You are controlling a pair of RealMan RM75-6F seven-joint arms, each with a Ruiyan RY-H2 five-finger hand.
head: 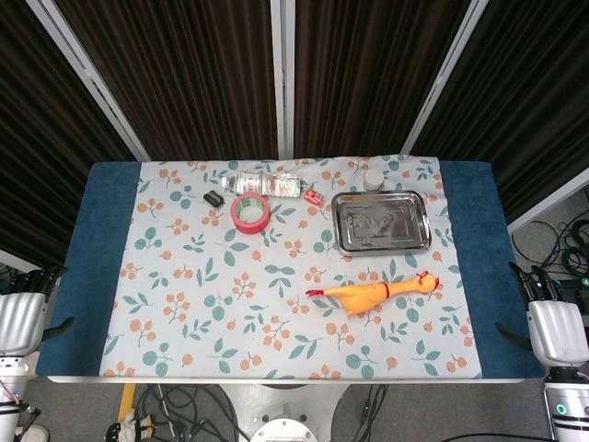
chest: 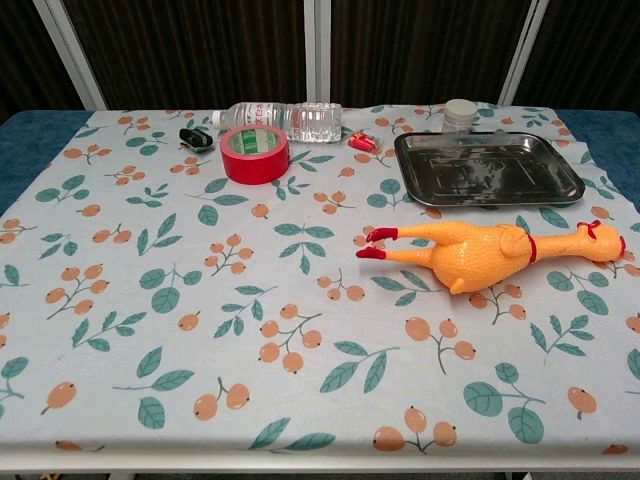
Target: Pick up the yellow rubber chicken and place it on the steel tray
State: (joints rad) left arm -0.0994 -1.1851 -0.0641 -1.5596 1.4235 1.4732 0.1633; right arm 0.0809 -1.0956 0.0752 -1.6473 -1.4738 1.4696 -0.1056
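The yellow rubber chicken (head: 373,293) (chest: 480,255) lies on its side on the floral cloth, red feet to the left and head to the right. Just behind it sits the steel tray (head: 381,222) (chest: 490,168), with nothing in it. My left hand (head: 23,318) hangs off the table's left front corner, fingers apart and holding nothing. My right hand (head: 557,327) hangs off the right front corner in the same way, well right of the chicken. The chest view shows neither hand.
Along the back stand a red tape roll (head: 249,213) (chest: 254,153), a lying plastic bottle (head: 267,183) (chest: 285,120), a small black object (head: 213,198), a small red object (head: 313,195) and a white jar (head: 374,179) behind the tray.
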